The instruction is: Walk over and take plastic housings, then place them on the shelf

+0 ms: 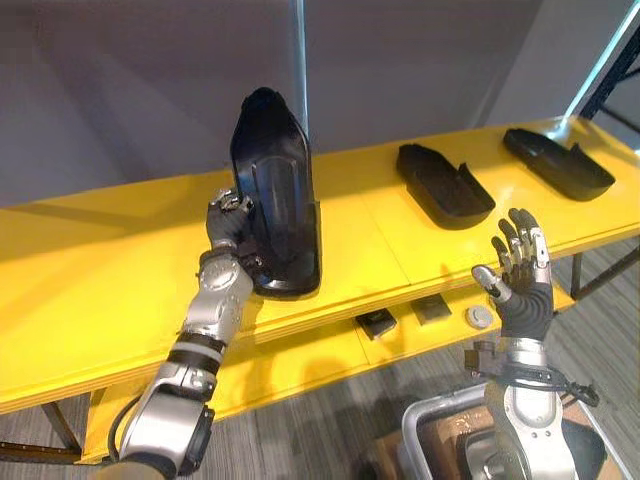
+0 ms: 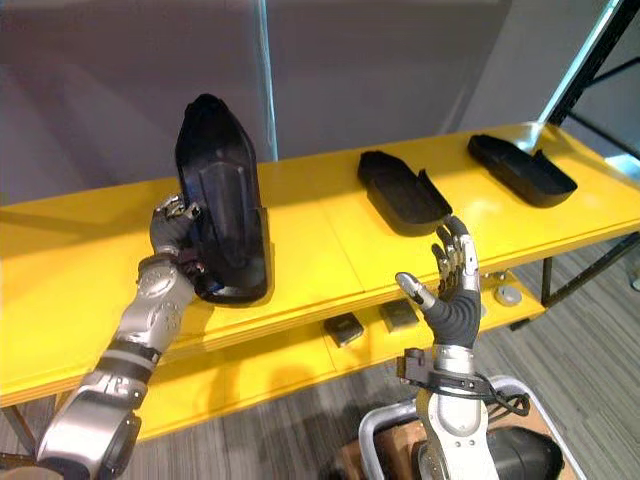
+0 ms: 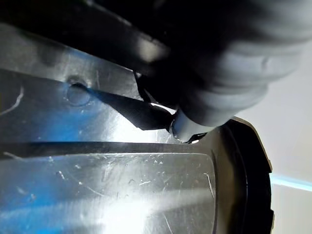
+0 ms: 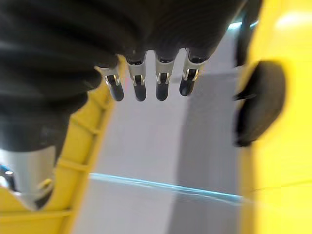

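A tall black plastic housing [image 1: 275, 200] stands on end on the yellow shelf top [image 1: 100, 260], its lower end resting near the front edge. My left hand [image 1: 226, 232] is shut on its left rim, and its glossy inner face [image 3: 122, 185] shows close past the hand [image 3: 234, 87] in the left wrist view. Two more black housings [image 1: 445, 185] [image 1: 558, 160] lie flat farther right on the shelf. My right hand [image 1: 522, 282] is raised in front of the shelf edge, open and holding nothing, with its fingers [image 4: 139, 85] straight.
A lower yellow shelf carries two small dark blocks [image 1: 377, 322] [image 1: 432, 309] and a round silver part [image 1: 480, 316]. A grey-rimmed bin [image 1: 440, 425] sits on the floor at lower right. A dark rack post [image 1: 615, 60] rises at the far right.
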Controlling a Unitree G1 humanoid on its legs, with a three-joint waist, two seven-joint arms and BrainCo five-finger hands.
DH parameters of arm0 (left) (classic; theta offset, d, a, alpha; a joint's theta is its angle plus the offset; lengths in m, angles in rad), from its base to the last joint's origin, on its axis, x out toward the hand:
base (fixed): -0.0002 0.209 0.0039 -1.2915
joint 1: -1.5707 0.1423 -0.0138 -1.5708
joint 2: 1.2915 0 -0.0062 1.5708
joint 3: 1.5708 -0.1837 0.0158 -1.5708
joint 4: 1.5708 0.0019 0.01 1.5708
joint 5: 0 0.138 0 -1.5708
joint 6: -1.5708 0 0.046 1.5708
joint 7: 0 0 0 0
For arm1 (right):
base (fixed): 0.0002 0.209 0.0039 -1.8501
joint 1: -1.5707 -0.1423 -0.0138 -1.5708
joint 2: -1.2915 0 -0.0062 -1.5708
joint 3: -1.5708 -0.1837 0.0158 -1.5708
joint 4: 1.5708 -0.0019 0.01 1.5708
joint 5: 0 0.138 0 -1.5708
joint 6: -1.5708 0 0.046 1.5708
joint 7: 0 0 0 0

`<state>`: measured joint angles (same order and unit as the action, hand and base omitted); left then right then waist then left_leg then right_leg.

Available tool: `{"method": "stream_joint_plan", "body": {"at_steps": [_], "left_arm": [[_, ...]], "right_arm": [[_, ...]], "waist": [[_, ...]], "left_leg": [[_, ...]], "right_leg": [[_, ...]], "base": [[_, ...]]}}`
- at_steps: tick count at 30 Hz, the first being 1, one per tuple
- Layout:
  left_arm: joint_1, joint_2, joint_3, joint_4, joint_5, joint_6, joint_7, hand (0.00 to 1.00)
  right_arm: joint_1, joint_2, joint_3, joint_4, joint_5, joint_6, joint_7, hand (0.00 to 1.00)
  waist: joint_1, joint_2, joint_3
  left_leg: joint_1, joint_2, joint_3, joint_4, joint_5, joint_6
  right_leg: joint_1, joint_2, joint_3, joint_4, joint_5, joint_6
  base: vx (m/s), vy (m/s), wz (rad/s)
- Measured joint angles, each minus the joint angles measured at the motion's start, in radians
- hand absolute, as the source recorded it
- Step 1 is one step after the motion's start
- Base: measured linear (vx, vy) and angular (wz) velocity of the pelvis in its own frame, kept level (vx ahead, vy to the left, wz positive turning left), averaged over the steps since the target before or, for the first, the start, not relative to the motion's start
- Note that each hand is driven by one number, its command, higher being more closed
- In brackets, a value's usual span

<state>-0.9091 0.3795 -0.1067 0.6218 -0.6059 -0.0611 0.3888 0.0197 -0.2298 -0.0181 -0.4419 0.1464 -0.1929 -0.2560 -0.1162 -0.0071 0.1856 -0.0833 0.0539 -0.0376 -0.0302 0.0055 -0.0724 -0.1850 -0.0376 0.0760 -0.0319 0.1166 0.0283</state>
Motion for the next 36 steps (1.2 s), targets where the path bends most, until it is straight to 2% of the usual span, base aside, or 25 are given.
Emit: {"method": "stream_joint_plan", "body": {"at_steps": [2,6,9,13,19,20,31,36], "left_arm": [[-0.046,0.025,0.0,0.053,0.002,0.011,-0.001,1.0],[-0.16,0.079,0.0,0.188,0.041,0.049,0.001,1.0],[-0.21,0.119,-0.01,0.259,0.075,0.071,0.016,1.0],[-0.284,0.175,-0.039,0.323,0.119,0.076,0.034,1.0],[-0.334,0.248,-0.039,0.342,0.121,0.081,0.061,1.0],[-0.337,0.255,-0.039,0.342,0.121,0.081,0.063,0.0],[-0.359,0.293,-0.039,0.358,0.129,0.077,0.054,0.0],[-0.367,0.304,-0.079,0.354,0.138,0.082,0.018,0.0]], "right_arm": [[0.06,0.0,0.01,-0.001,0.002,0.002,0.018,0.0],[0.203,0.011,0.113,0.013,0.005,0.008,0.076,0.0],[0.242,0.037,0.189,0.074,0.004,0.018,0.11,0.0],[0.275,0.053,0.236,0.118,0.001,0.019,0.13,0.0],[0.298,0.093,0.261,0.245,0.003,0.019,0.132,0.0],[0.302,0.093,0.272,0.254,0.003,0.019,0.133,0.0],[0.312,0.109,0.316,0.311,0.005,0.02,0.162,0.0],[0.311,0.109,0.315,0.311,0.005,0.02,0.165,0.0]], "waist": [[-0.009,0.0,0.022],[-0.019,0.0,0.076],[-0.032,-0.002,0.111],[-0.034,-0.006,0.14],[-0.035,-0.02,0.177],[-0.035,-0.021,0.177],[-0.035,-0.028,0.182],[-0.034,-0.028,0.182]], "left_leg": [[-0.006,0.0,0.002,0.0,0.0,0.0],[-0.029,0.0,0.014,0.001,0.003,0.002],[-0.038,0.0,0.015,0.001,0.007,0.003],[-0.065,0.0,0.014,0.001,0.015,0.0],[-0.08,0.002,0.021,0.0,0.02,-0.002],[-0.083,0.003,0.022,0.0,0.02,-0.002],[-0.093,0.006,0.026,0.0,0.022,-0.004],[-0.086,0.006,0.024,0.0,0.022,-0.004]], "right_leg": [[-0.007,0.0,0.002,0.0,0.001,-0.001],[-0.035,0.0,0.021,-0.001,0.011,0.001],[-0.043,-0.001,0.022,-0.004,0.015,0.0],[-0.066,0.0,0.022,-0.012,0.024,-0.001],[-0.084,0.007,0.026,-0.014,0.031,-0.007],[-0.087,0.008,0.026,-0.016,0.033,-0.007],[-0.093,0.011,0.028,-0.028,0.044,-0.007],[-0.085,0.01,0.026,-0.028,0.044,-0.007]], "base": [[0.04,0.005,-0.04],[0.04,0.01,-0.08],[0.01,0.004,-0.01],[0.0,0.0,0.0],[0.01,0.013,-0.03],[0.01,0.023,-0.05],[0.01,0.017,-0.01],[0.02,0.035,0.01]]}}
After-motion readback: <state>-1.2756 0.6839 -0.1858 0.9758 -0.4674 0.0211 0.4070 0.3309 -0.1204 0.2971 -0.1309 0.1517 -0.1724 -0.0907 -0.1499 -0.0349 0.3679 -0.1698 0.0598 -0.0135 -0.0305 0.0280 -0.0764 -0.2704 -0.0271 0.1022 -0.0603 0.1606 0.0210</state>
